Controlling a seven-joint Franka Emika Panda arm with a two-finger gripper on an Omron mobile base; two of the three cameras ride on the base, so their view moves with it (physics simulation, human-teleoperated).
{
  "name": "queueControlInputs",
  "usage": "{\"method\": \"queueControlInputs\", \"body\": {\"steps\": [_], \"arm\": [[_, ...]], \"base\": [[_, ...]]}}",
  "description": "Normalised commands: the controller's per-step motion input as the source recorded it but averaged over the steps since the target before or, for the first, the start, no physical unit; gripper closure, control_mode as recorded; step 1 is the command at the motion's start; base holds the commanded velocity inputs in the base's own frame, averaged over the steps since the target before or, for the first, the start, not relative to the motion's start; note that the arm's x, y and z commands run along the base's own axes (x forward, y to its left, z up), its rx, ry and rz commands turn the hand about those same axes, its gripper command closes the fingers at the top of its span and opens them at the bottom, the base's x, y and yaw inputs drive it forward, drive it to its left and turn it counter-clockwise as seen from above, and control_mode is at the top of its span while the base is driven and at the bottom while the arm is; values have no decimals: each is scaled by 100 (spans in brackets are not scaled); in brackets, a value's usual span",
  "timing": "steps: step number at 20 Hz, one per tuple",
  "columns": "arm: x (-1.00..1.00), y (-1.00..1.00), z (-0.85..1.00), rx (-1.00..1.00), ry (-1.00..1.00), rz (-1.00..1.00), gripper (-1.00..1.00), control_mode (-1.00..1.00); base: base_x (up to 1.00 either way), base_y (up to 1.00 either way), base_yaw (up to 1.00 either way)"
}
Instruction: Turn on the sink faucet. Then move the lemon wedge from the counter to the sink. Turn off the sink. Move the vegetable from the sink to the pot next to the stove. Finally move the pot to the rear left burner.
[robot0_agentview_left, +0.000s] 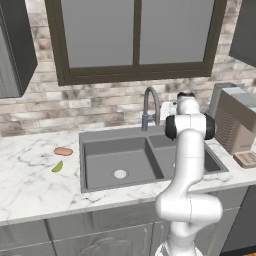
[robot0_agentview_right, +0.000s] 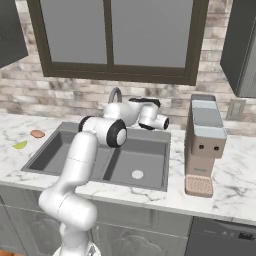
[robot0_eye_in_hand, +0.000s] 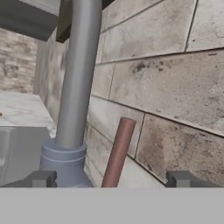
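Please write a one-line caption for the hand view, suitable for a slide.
Open pincer close beside the sink faucet, its reddish lever between the fingertips, brick wall behind.

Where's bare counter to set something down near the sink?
Left of the sink: open marble counter in front of the lemon wedge and orange-brown oval. Right side is crowded: coffee machine and the arm reaching to the sink faucet.

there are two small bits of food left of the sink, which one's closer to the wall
The flat orange-brown oval piece. It lies further back on the counter, toward the brick wall; the yellow-green lemon wedge sits in front of it, nearer the counter's front edge.
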Motion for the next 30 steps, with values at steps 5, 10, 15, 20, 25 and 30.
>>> {"method": "queueControlInputs", "body": {"steps": [5, 10, 15, 20, 25, 30], "arm": [[30, 14, -2, 0, 5, 0, 100, -100], [20, 3, -5, 0, 2, 0, 100, -100], [7, 2, -1, 0, 3, 0, 100, -100], [1, -4, 0, 0, 2, -10, 100, -100], [3, -9, 0, 0, 3, -20, 100, -100], [10, -27, 0, 0, 0, -18, 100, -100]], "base": [[0, 0, 0], [0, 0, 0], [0, 0, 0], [0, 0, 0], [0, 0, 0], [0, 0, 0]]}}
